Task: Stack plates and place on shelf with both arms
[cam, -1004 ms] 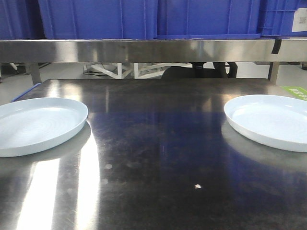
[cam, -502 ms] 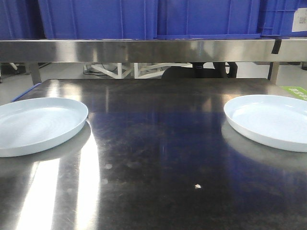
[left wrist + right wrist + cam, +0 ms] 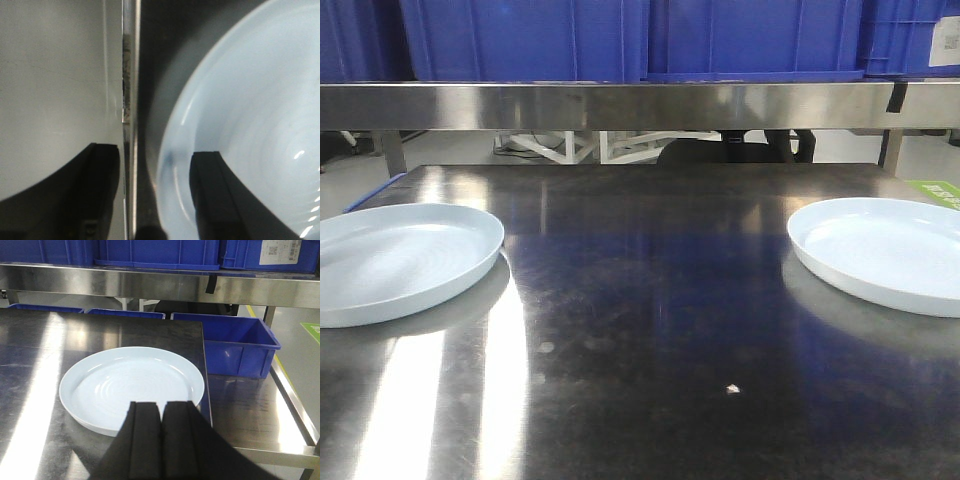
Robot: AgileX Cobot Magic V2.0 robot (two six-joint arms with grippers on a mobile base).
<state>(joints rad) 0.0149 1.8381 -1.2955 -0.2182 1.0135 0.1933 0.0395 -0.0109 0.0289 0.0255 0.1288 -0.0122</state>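
left fingers (image 3: 212,195) apart astride the left plate (image 3: 250,115); pinch its rim squarely. right fingers (image 3: 145,440) are together.

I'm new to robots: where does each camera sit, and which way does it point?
Front view: low at the near side, facing ahead over the tabletop to the left plate, right plate and shelf; no robot parts show.
Left wrist view: on the left arm, looking straight down at the left plate's rim by the tabletop's edge; its dark jaws show, apart.
Right wrist view: on the right arm, looking forward and down at the right plate; its jaws show, closed together.
Front and right wrist views share the right plate and shelf.
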